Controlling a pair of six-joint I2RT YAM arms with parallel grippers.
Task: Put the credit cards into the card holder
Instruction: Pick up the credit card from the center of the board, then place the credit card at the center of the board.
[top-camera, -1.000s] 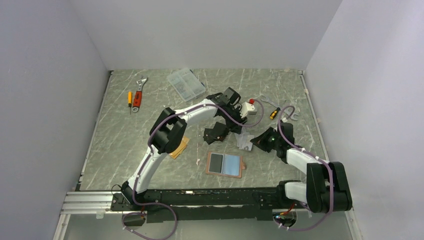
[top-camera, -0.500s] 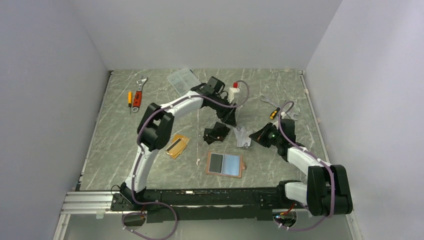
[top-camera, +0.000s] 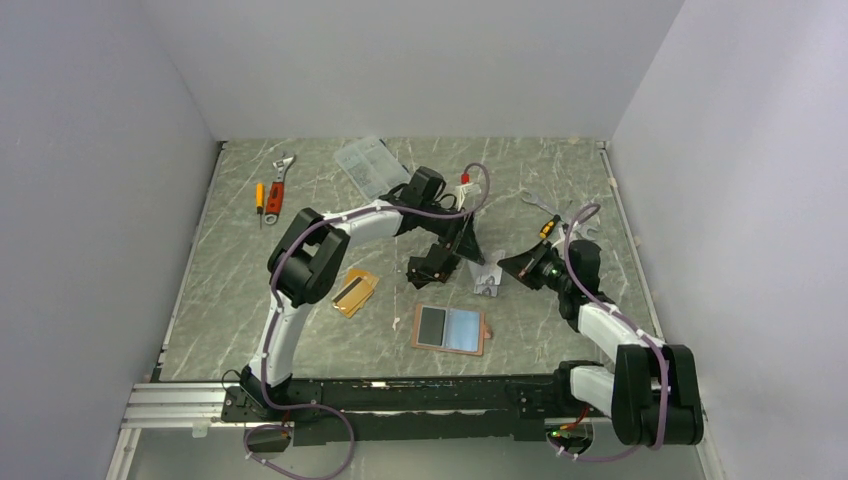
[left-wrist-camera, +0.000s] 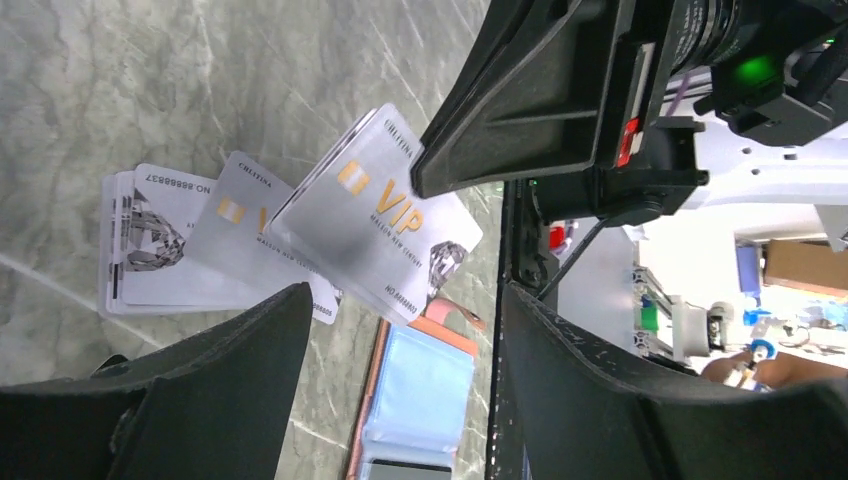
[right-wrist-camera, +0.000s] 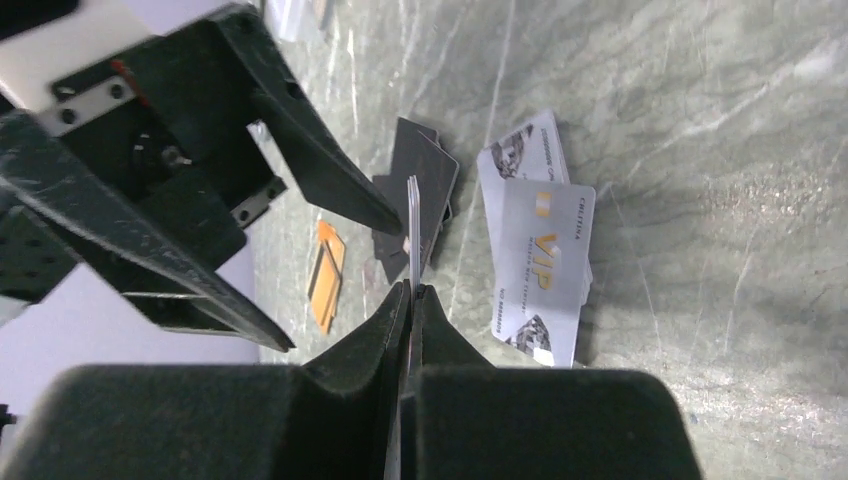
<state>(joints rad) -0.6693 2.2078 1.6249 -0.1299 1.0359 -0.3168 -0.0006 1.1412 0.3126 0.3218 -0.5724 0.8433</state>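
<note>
My right gripper is shut on a silver-grey credit card, seen edge-on here; in the left wrist view its VIP face hangs above the table. The left gripper stands open just beside that card, its fingers apart and not touching it. More silver credit cards lie fanned on the table below. Two orange-gold credit cards lie further left. The card holder lies open and flat, pale-blue inside up, nearer the arm bases.
A black irregular flat piece lies beside the silver cards. A clear compartment box sits at the back. A wrench and screwdriver lie back left, more hand tools back right. Walls close in three sides.
The left arm swung its gripper over to the card and its jaws have widened. The right gripper has lifted, staying shut on the silver card.
</note>
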